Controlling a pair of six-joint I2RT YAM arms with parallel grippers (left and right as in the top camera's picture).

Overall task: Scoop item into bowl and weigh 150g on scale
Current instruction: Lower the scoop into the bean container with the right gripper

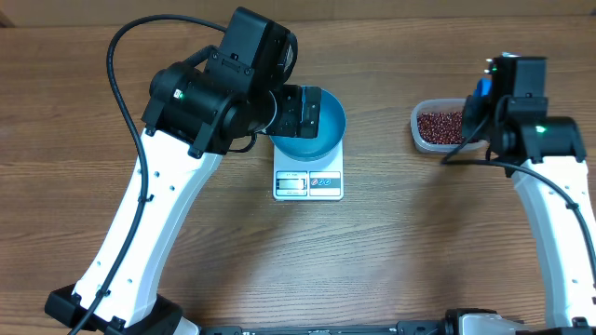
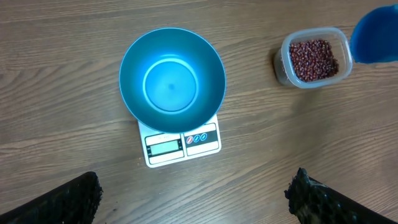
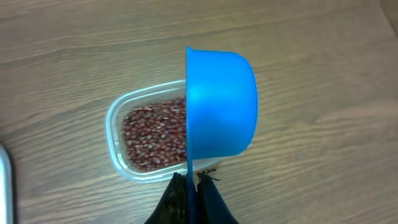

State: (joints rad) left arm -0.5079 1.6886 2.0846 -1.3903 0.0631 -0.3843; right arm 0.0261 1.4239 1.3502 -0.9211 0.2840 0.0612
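From above, a wood-grain table carries a flat white square scale, its display window and button panel along the near edge. A round, deep teal bowl sits on it, smooth and plain inside. The left arm's dark head hangs over the bowl's left rim. Well to the right stands a clear plastic tub with rounded corners, filled with small red-brown beans. The right arm is just beside it, with a bit of bright blue scoop showing.

Through the left wrist camera, the bowl covers most of the scale, leaving only the display strip in sight. The left gripper stands wide open, its rough black fingers far apart at the bottom corners, touching nothing. The tub and its beans sit at the upper right, next to the scoop.

Through the right wrist camera, the right gripper is clamped tight on the scoop's thin handle. The glossy, rounded cup of the scoop is turned on its side above the tub, partly covering the heap of beans.
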